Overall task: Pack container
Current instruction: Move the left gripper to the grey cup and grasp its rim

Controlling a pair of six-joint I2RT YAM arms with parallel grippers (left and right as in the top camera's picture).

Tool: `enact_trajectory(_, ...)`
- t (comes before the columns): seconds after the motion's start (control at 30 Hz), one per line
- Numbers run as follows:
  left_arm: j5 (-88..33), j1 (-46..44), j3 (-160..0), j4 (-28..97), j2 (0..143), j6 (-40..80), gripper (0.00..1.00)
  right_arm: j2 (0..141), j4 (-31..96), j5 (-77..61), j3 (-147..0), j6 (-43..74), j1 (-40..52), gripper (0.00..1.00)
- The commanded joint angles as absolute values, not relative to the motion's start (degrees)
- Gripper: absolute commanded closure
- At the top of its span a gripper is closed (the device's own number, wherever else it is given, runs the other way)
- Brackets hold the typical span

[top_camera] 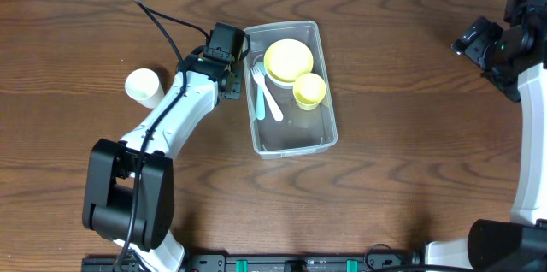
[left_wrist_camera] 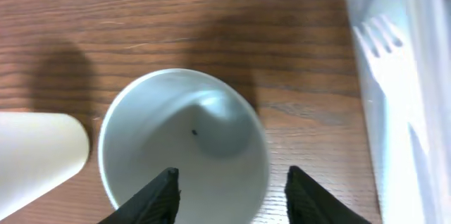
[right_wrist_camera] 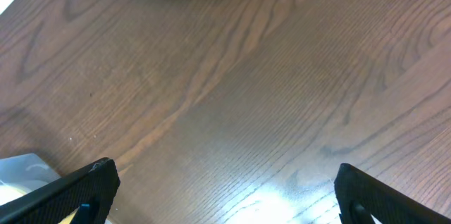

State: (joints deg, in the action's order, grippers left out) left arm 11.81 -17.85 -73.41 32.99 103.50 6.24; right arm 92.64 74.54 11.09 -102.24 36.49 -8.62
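The clear rectangular container (top_camera: pixel 256 135) sits at the table's middle. It holds a yellow bowl (top_camera: pixel 288 58), a yellow cup (top_camera: pixel 309 90) and a pale blue-white fork (top_camera: pixel 267 94). My left gripper (top_camera: pixel 224 60) hovers just left of the container, open. In the left wrist view its fingers (left_wrist_camera: pixel 231 182) straddle the right wall of a white round bowl (left_wrist_camera: pixel 183 139) standing on the table, without closing on it; the container wall (left_wrist_camera: pixel 430 76) and fork (left_wrist_camera: pixel 387 55) show at right. My right gripper (top_camera: pixel 479 41) is open and empty at the far right, over bare wood (right_wrist_camera: pixel 225 196).
A white paper cup (top_camera: pixel 144 86) stands left of the left arm and also shows in the left wrist view (left_wrist_camera: pixel 35 153), next to the white bowl. A corner of the container (right_wrist_camera: pixel 21 171) shows in the right wrist view. The left arm's black cable (top_camera: pixel 167 24) trails across the table.
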Motion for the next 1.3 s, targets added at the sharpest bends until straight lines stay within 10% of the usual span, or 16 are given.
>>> enact_trajectory(0.0, 9.43, -17.69, -72.47, 33.23, 103.74, 6.55, 0.55, 92.92, 74.61, 11.35, -102.19, 37.26, -8.82, 0.01)
enact_trajectory(1.27, 9.45, -17.69, -71.46, 34.74, 103.74, 8.23, 0.94, 92.92, 74.61, 11.35, -102.19, 37.26, -8.84, 0.01)
